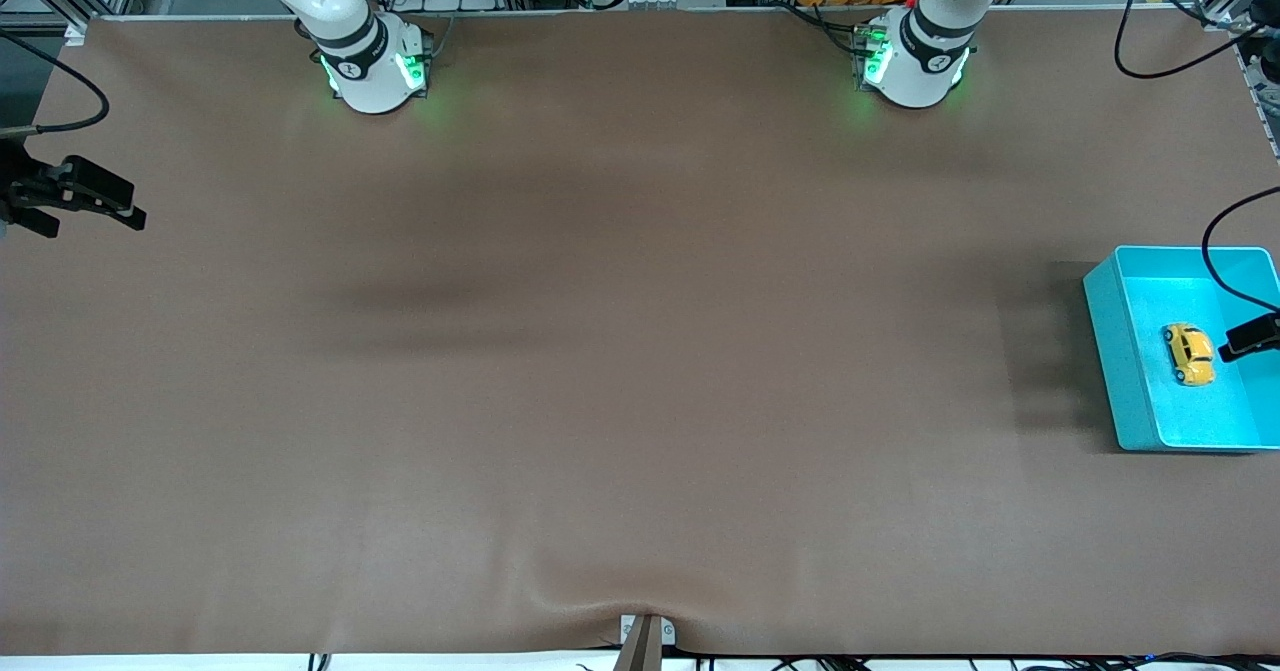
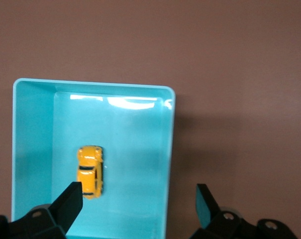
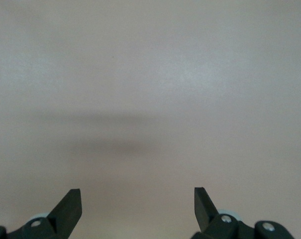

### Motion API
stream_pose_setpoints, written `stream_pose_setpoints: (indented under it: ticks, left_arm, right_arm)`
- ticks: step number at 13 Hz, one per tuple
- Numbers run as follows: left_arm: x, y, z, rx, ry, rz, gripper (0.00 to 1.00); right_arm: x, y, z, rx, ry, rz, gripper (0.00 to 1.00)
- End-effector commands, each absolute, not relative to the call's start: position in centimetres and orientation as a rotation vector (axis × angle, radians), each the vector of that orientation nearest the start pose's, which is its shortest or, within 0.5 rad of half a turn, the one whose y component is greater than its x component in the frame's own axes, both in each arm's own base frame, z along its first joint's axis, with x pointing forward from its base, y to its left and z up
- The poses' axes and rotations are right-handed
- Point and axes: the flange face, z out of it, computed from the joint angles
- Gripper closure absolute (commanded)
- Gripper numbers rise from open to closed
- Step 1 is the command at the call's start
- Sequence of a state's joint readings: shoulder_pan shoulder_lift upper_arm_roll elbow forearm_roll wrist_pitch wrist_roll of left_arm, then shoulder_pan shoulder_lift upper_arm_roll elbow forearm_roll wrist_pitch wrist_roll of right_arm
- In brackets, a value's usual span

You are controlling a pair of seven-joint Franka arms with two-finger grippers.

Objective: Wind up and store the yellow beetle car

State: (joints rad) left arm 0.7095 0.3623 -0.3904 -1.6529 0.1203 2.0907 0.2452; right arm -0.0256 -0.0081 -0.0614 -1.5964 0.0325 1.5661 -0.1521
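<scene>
Since the yellow beetle car (image 2: 90, 171) already lies on the floor of the turquoise bin (image 2: 33, 149), below and free of the left gripper (image 2: 139, 204) with its fingers spread apart, the sound move is probably a straight upward retreat clear of the bin wall. The right gripper (image 3: 138, 205), fingers likewise apart, waits over the bare brown table (image 1: 600, 351). The front view cuts off most of both grippers, and the car's winding mechanism cannot be made out.

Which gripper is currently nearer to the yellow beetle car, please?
Left. The left gripper hangs open over the turquoise bin, where the yellow beetle car lies. The right gripper waits open at the right arm's end of the table.
</scene>
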Motion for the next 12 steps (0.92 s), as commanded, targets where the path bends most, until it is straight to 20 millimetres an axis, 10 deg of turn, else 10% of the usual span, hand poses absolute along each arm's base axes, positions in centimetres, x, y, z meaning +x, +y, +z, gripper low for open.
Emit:
stream_pose_setpoints:
  ticks: [1, 6, 12]
  left_arm:
    - [62.4, 18.4, 45.9, -3.100, -0.216, -0.178, 0.00]
    - [60.7, 6.4, 52.6, -3.034, -0.245, -0.095, 0.00]
    - [54.5, -0.8, 60.8, -3.036, -0.162, -0.029, 0.00]
  right_arm:
    - [55.0, -4.8, 61.7, -3.114, -0.103, 0.026, 0.00]
    - [55.0, -4.7, 61.7, -3.113, -0.105, 0.024, 0.00]
    - [55.0, -4.7, 61.7, -3.113, -0.107, 0.024, 0.00]
